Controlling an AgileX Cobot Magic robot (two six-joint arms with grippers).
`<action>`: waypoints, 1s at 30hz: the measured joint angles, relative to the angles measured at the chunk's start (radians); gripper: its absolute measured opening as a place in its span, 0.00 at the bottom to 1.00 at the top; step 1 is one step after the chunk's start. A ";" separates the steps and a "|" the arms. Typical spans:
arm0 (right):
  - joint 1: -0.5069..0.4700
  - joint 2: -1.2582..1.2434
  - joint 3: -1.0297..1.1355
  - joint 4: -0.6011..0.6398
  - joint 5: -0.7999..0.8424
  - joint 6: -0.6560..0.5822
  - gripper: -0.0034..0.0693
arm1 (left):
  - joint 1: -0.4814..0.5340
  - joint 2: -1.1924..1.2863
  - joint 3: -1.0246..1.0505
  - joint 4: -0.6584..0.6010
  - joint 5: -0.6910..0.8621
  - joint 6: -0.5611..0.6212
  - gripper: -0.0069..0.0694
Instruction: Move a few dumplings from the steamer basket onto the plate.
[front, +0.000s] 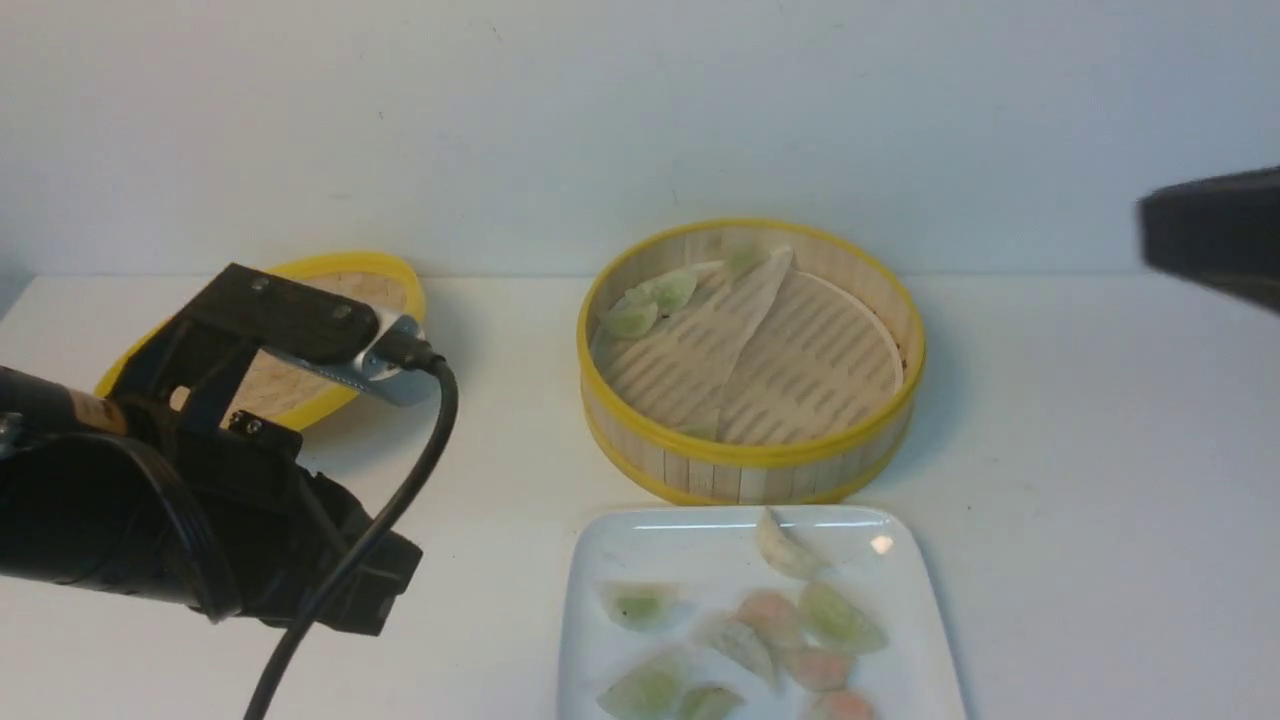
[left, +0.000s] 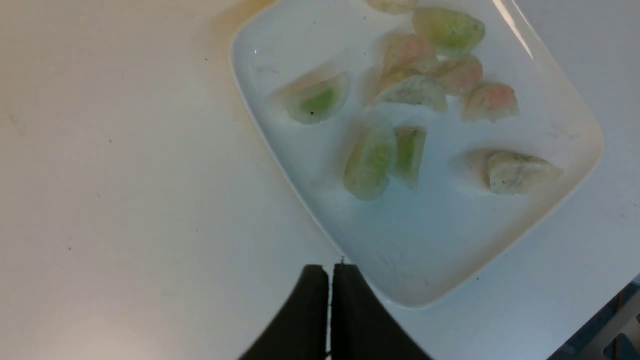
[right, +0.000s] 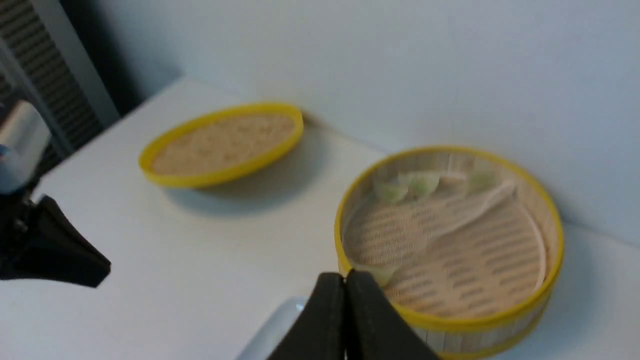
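Note:
The steamer basket (front: 750, 462) stands at the table's middle back. Three pale green dumplings (front: 660, 295) lie at its far left wall on a folded liner, and another shows by the near wall (right: 380, 274). The white plate (front: 612, 545) sits just in front of the basket with several green, pinkish and whitish dumplings (front: 838, 620) on it. My left gripper (left: 330, 271) is shut and empty, above the table beside the plate's (left: 425, 240) edge. My right gripper (right: 345, 278) is shut and empty, held high to the right of the basket (right: 500, 320).
The shallow woven yellow-rimmed lid (front: 392, 285) lies at the back left, partly behind my left arm (front: 200, 500). My right arm (front: 1212, 235) shows blurred at the right edge. A wall runs close behind the basket.

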 joint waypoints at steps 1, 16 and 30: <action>0.000 -0.067 0.036 -0.016 -0.026 0.000 0.03 | 0.000 0.000 0.000 -0.004 -0.003 0.000 0.08; 0.000 -0.769 0.639 -0.089 -0.365 0.097 0.03 | 0.000 0.002 0.000 -0.029 -0.052 0.001 0.08; 0.000 -0.771 0.648 -0.090 -0.439 0.106 0.03 | 0.000 -0.054 0.003 -0.027 -0.084 0.004 0.08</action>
